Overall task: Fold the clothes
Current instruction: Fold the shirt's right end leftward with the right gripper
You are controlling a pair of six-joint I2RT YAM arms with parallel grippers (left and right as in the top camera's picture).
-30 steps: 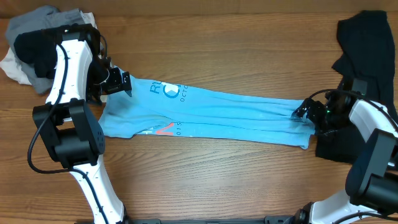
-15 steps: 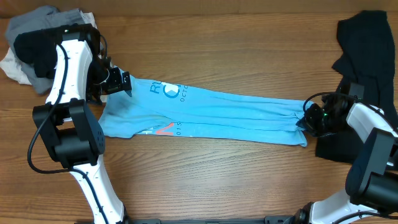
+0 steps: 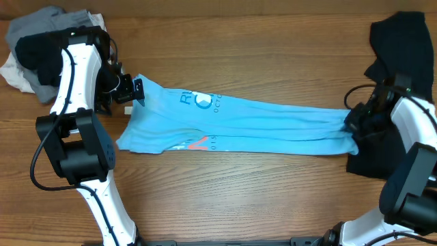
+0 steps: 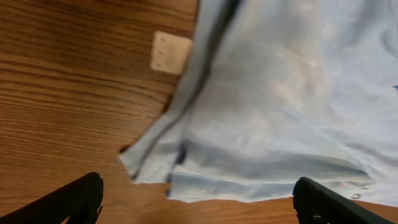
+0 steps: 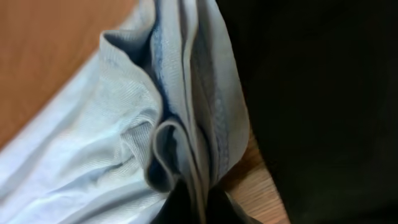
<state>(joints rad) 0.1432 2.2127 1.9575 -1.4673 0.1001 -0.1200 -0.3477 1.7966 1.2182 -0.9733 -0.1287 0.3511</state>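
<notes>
The clothes are a sky-blue T-shirt (image 3: 239,123) stretched lengthwise across the table and a black garment (image 3: 399,41) at the right. My right gripper (image 3: 354,124) is shut on the shirt's bunched right end. In the right wrist view the folded blue hem (image 5: 186,112) runs down between the closed fingertips (image 5: 177,208), with black cloth (image 5: 323,93) beside it. My left gripper (image 3: 136,90) stands open at the shirt's upper left corner. In the left wrist view its fingers (image 4: 74,200) are spread wide over bare wood, and the shirt's edge (image 4: 249,124) lies just ahead of them, untouched.
A heap of grey, black and white garments (image 3: 37,48) lies at the back left, behind the left arm. A small pale tag (image 4: 170,52) sits on the wood beside the shirt's left edge. More black fabric (image 3: 369,157) lies under the right arm.
The right gripper has shut on the shirt's right end and drawn it to the right. The whole shirt slid that way, uncovering the tag. The left gripper stayed open in place.
</notes>
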